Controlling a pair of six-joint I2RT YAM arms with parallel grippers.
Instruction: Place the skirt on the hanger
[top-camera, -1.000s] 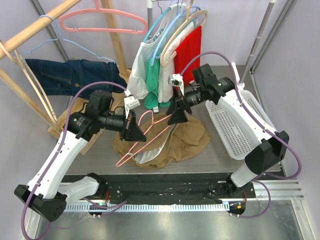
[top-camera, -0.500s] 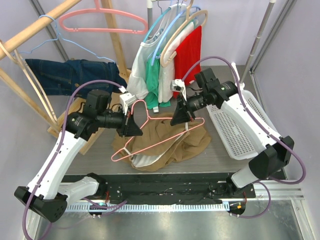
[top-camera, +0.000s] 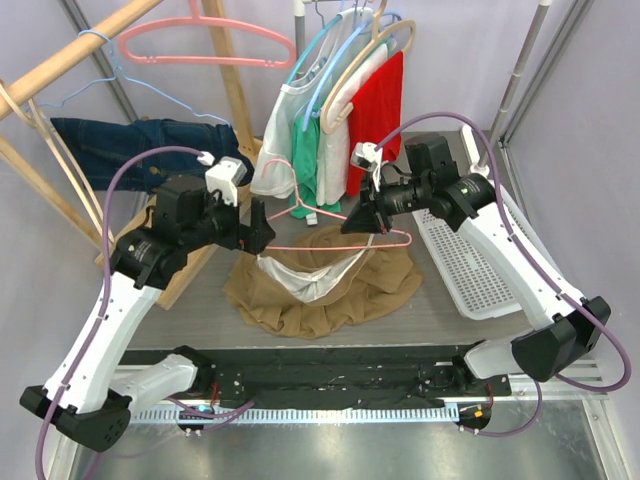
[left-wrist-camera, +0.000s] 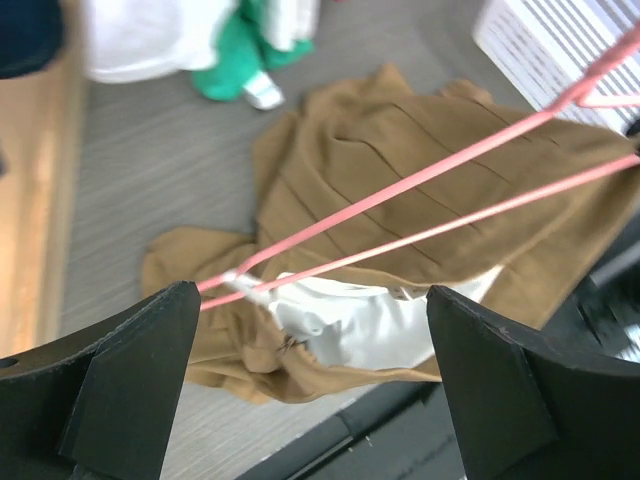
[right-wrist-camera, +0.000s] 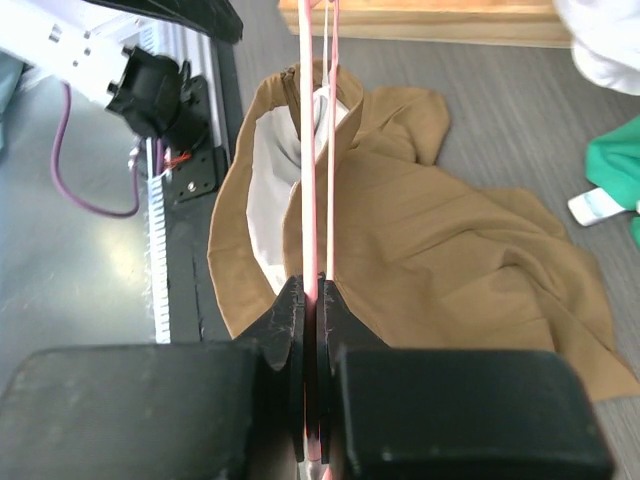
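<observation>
The pink wire hanger (top-camera: 330, 243) hangs level above the table, and my right gripper (top-camera: 362, 218) is shut on its right part. The right wrist view shows the wire (right-wrist-camera: 312, 150) pinched between my right gripper's (right-wrist-camera: 313, 290) jaws. The tan skirt (top-camera: 330, 300) with white lining lies bunched below it, its waistband raised to the hanger's left end by a white clip. My left gripper (top-camera: 258, 225) stands open just left of the hanger, holding nothing. Seen from the left wrist, the hanger (left-wrist-camera: 420, 190) crosses over the skirt (left-wrist-camera: 350, 130), beyond the spread left gripper (left-wrist-camera: 310, 300).
A white slatted basket (top-camera: 470, 260) lies at the right. Shirts on hangers (top-camera: 330, 120) hang from the rail behind the skirt. Jeans (top-camera: 140, 150) drape over the wooden rack (top-camera: 60, 60) at the left, with another pink hanger (top-camera: 200, 40) on top.
My left gripper let go of the hanger, opened and drew back left. My right gripper shut on the hanger.
</observation>
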